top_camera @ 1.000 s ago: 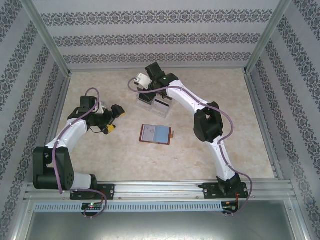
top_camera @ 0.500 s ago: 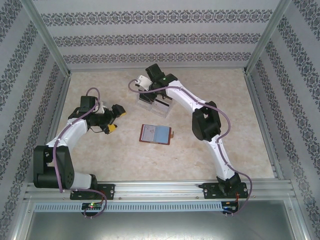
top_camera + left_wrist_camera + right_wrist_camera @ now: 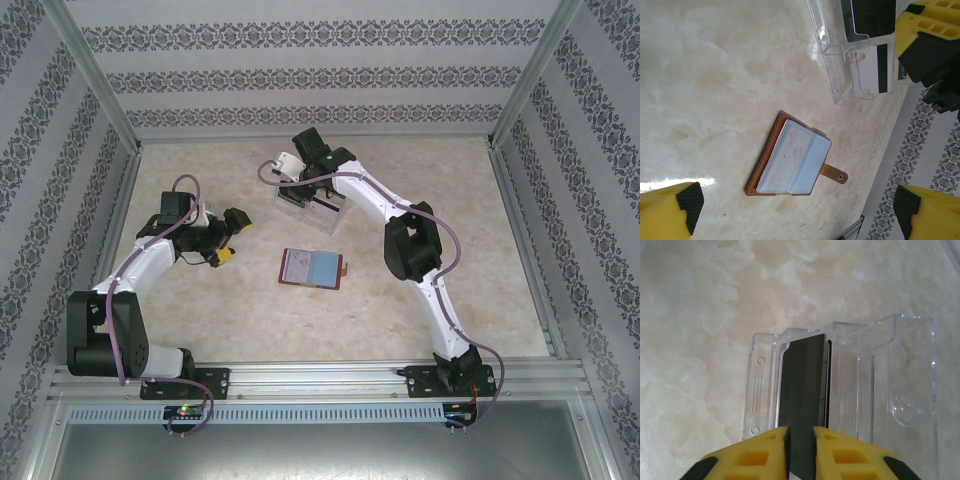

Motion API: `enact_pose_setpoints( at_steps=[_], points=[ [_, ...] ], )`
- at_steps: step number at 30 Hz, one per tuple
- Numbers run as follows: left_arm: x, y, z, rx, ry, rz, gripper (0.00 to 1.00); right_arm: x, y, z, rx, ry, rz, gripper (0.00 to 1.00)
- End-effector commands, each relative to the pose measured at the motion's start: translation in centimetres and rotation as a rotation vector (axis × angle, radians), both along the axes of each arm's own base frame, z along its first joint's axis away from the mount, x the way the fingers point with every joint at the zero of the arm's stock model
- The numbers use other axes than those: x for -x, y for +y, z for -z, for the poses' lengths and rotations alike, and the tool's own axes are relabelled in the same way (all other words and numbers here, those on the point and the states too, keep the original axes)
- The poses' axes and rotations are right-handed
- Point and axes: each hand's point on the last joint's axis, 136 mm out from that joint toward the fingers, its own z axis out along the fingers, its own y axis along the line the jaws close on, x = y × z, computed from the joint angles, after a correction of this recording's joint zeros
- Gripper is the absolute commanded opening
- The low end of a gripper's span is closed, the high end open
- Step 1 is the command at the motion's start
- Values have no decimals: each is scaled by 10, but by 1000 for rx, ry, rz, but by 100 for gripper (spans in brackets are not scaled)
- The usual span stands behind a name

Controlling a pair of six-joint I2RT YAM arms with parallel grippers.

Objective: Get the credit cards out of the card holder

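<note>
Left tool (image 3: 231, 240) is spread wide beside the card holder (image 3: 790, 160). Beyond it, the right tool's (image 3: 800, 432) hold on a dark card (image 3: 802, 380) cannot be told. Likely stiff and slick, it is best pinched edgewise.

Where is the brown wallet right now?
In the top view, the wallet lies open at the centre, apart from and just below the clear tray.
</note>
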Motion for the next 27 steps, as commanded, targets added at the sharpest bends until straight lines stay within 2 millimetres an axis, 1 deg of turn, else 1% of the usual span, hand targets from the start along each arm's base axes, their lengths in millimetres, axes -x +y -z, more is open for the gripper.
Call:
enact_pose_setpoints(
  at_steps=[1,3,4,6,8,10,13,16,18,20,23,27],
  points=[
    [-1,1,1,19,-4,-3,99,-7,-3,-12,1,-28,28,25],
    [-1,1,1,15,-4,-4,99,-5,-2,-25,-25,-29,53,26],
    [-1,2,0,11,-5,-5,99,-3,-2,-34,-41,-31,70,29],
    [0,3,2,1,1,-9,99,1,-2,-51,-70,-42,124,37],
    [0,4,3,-7,3,-12,99,8,-4,-68,-99,-47,195,47],
    [0,6,4,-16,4,-14,99,18,-7,-78,-128,-29,270,52],
    [2,7,5,-31,7,-17,99,35,-16,-84,-185,22,419,52],
    [3,9,5,-46,7,-17,99,60,-22,-79,-276,119,517,53],
    [4,10,5,-58,3,-17,99,78,-29,-69,-308,173,580,56],
    [4,11,6,-64,7,-20,99,96,-39,-58,-313,231,657,56],
    [4,12,7,-65,7,-25,99,121,-48,-43,-308,284,730,58],
    [4,12,7,-70,4,-27,99,153,-49,-27,-311,317,810,69]
  ],
)
